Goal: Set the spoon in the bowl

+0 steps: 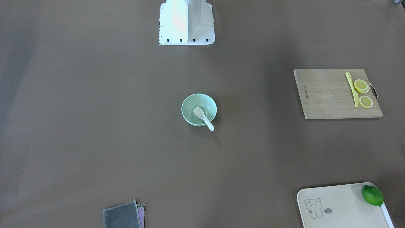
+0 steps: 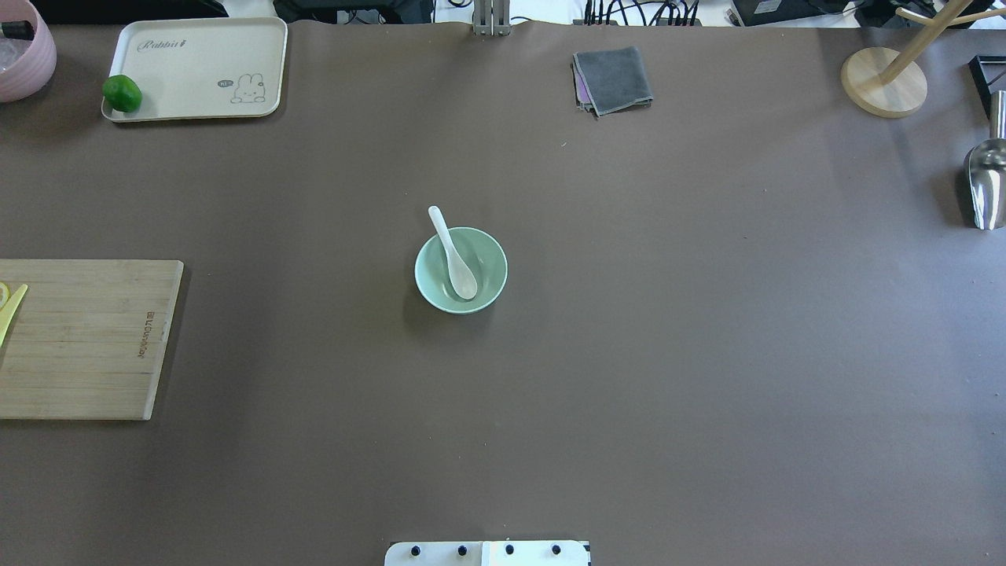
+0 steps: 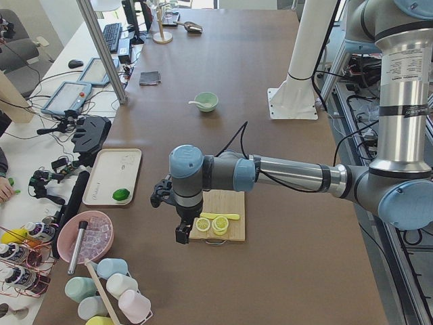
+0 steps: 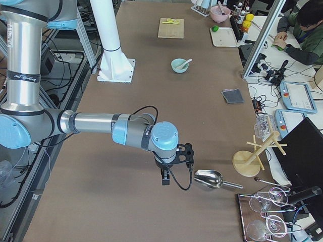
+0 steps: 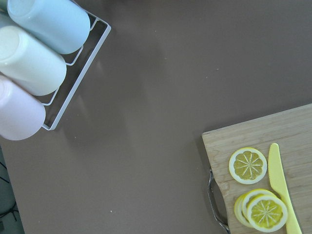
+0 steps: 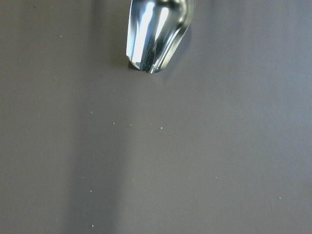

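Note:
The white spoon (image 1: 203, 118) lies in the mint-green bowl (image 1: 189, 104) at the table's middle, scoop inside and handle leaning over the rim. Both show in the overhead view, the spoon (image 2: 453, 253) and the bowl (image 2: 489, 273). My left gripper (image 3: 181, 233) hangs beyond the cutting board's end, far from the bowl (image 3: 207, 101). My right gripper (image 4: 165, 179) hangs beside a metal scoop, far from the bowl (image 4: 178, 66). Both grippers show only in the side views, so I cannot tell whether they are open or shut.
A wooden cutting board (image 1: 329, 95) carries a yellow knife (image 1: 352, 89) and lemon slices (image 1: 361, 85). A tray (image 1: 341, 205) holds a lime (image 1: 372, 195). A grey cloth (image 1: 121, 217), a metal scoop (image 2: 986, 185), a wooden stand (image 2: 883, 82) and racked cups (image 5: 34, 68) sit at the edges.

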`<state>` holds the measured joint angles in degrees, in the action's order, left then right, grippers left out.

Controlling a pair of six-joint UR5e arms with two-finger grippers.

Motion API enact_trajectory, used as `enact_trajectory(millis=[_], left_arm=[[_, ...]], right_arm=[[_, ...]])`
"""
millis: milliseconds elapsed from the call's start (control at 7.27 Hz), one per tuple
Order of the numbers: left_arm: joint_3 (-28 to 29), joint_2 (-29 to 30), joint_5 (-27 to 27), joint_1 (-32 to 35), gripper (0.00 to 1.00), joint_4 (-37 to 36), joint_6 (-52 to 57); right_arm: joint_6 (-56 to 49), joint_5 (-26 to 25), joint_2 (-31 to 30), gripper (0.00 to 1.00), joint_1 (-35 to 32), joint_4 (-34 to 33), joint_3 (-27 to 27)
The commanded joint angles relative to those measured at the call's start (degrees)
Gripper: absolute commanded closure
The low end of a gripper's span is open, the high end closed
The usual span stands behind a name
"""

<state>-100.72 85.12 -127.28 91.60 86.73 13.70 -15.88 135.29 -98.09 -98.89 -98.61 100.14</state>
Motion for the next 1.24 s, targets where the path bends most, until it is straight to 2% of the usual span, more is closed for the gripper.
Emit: enact_trajectory(millis=[0, 138, 275, 688, 1101], left_arm=[[-1.4, -2.9, -6.6, 0.1, 0.02, 1.7, -4.4], [-0.8, -3.6, -12.3, 0.6, 0.02, 2.0, -4.3], [-0.8, -3.7, -14.3, 2.2, 0.02, 2.1, -3.9], [-4.6, -7.3, -14.3, 2.7, 0.02, 2.1, -3.9], [-4.7, -7.5, -13.7, 2.8, 0.02, 2.1, -3.9]], right_arm=[[1.1, 0.4, -0.3, 0.0, 0.0, 0.4, -0.3], [1.1, 0.5, 0.3, 0.0, 0.0, 1.5, 1.2], [1.0, 0.6, 0.4, 0.0, 0.2, 2.8, 1.2], [0.1, 0.6, 0.0, 0.0, 1.4, 2.9, 1.3], [0.2, 0.6, 0.1, 0.0, 2.6, 2.9, 1.2]])
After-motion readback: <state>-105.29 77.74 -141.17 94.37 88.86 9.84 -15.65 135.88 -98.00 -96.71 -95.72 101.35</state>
